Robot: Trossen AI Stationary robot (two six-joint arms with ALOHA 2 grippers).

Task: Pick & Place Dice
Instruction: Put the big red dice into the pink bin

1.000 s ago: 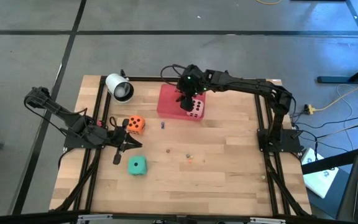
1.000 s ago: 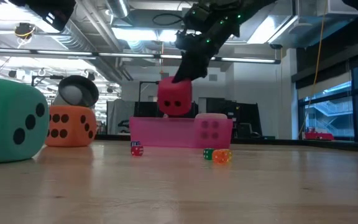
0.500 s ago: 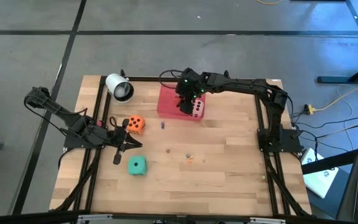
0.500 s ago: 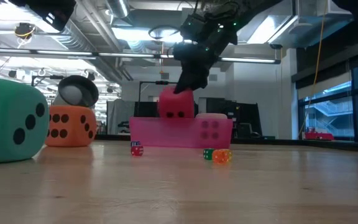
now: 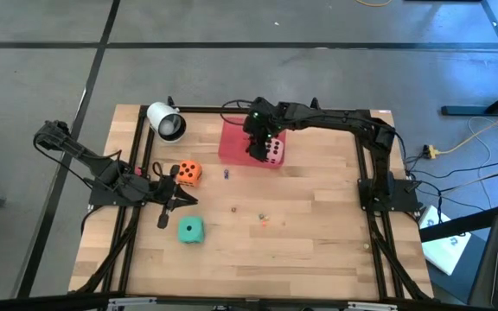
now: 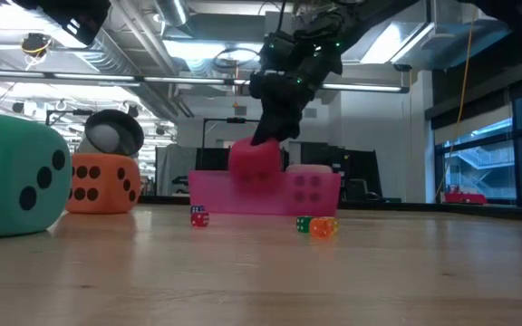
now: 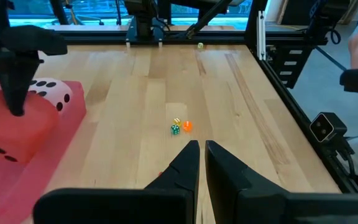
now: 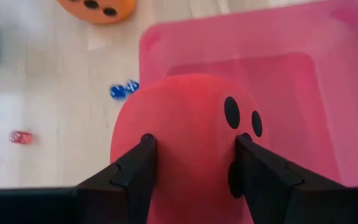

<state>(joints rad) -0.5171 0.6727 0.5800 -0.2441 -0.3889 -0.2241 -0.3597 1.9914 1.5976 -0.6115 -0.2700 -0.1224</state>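
Nearest the front of the pale wooden tabletop [image 5: 318, 233] sits the soft teal-green cube die with dark pips [image 5: 190, 230], loose and untouched, and just behind it the left gripper [image 5: 164, 222] waits well above the wood with its fingers [image 7: 188, 163] pressed together on nothing — parked out of the way, I judge, so the other arm has room. A little farther back lies the soft orange cube die [image 5: 188, 173], also free on the wood, and a scatter of tiny coloured dice [image 5: 262, 218] lies across the middle of the board. Beyond these is the flat pink rectangular tray [image 5: 232, 138], evidently the drop-off place, since the pale pink soft die [image 5: 274, 152] already rests in its near right corner. Over the tray the right gripper [image 5: 258, 143] points downward with its fingers [image 8: 138, 168] clamped on two opposite faces of the soft red cube die [image 8: 188, 137], which bulges slightly between them; the low view shows that die sunk partly behind the tray's front wall, but it is still held above the tray floor, beside the pink one. The grip appears kept so the cube lands square instead of rolling — release seems the next step. At the far left corner lies a white cylindrical lamp-like object with a dark opening [image 5: 167, 122]
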